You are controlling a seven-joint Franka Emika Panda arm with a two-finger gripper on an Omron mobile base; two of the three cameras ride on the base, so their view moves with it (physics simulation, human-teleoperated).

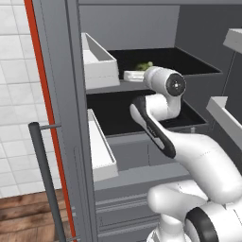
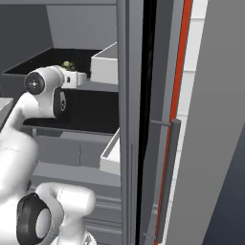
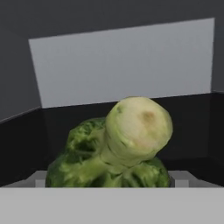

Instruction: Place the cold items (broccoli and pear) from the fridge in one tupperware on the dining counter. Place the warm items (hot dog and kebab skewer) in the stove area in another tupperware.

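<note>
A: Nearest the hand camera sits the green broccoli head with its pale cut stem (image 3: 131, 144), stem end turned toward the lens, so close that it covers the lower middle of that view.

B: And the two-finger gripper (image 3: 112, 183)?

A: Its two small grey fingertips (image 3: 181, 178) show at either side of the broccoli, one low on the left and one low on the right, with the vegetable between them. Whether they press on it or stand just clear cannot be told from the hand view.

B: Where does the broccoli lie?

A: On the upper dark shelf of the open grey fridge (image 1: 189, 66). In the left base view a bit of green (image 1: 144, 65) shows just past the white wrist of the arm (image 1: 163, 80), which reaches in over that shelf. The right base view has the same green patch (image 2: 68, 64) just beyond the wrist.

B: What is beside it?

A: A white rectangular door bin (image 1: 97, 61) on the open fridge door stands near the shelf's left end in the left base view. A second white bin (image 1: 101, 151) hangs lower on the same door. A long dark grey bar handle (image 1: 47, 179) runs down the door's outer face, next to a red strip (image 1: 45, 94) along the door edge.

B: Behind the broccoli?

A: The fridge's light grey back wall (image 3: 122, 65), above the black shelf floor.
</note>
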